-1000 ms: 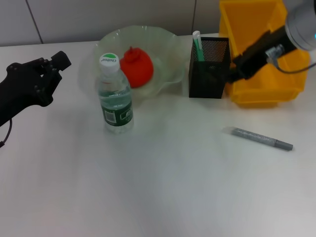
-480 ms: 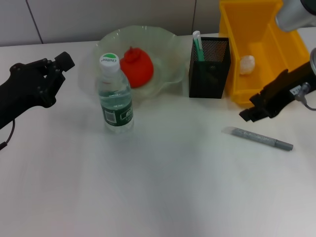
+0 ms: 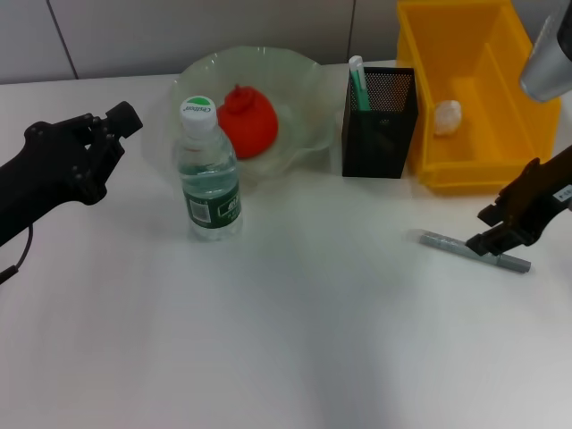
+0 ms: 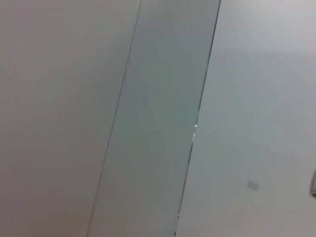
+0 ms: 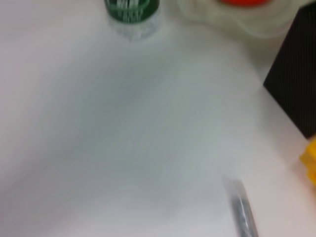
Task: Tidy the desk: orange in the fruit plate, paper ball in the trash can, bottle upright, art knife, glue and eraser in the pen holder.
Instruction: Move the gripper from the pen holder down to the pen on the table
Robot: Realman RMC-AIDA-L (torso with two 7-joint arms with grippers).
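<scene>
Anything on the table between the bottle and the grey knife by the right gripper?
No. In the head view the table is bare between the bottle and the knife, where the right gripper sits. The right wrist view shows the same.

Left wrist view: nothing but flat, pale grey-white panels point(image 4: 64, 113), prob. a wall, w/ two thin dark seams running at a slant from one picture edge to the opposite one. The strip btwn the seams point(image 4: 158, 123) reads a touch greener-grey than the surfaces either side. A tiny bright glint sits on one seam point(image 4: 195, 126), abt midway along. A faint grey smudge point(image 4: 253, 185) marks the paler panel beyond it. A sliver of sth dark-and-light point(image 4: 313, 181) pokes in at the picture's edge; can't tell what it is.
</scene>
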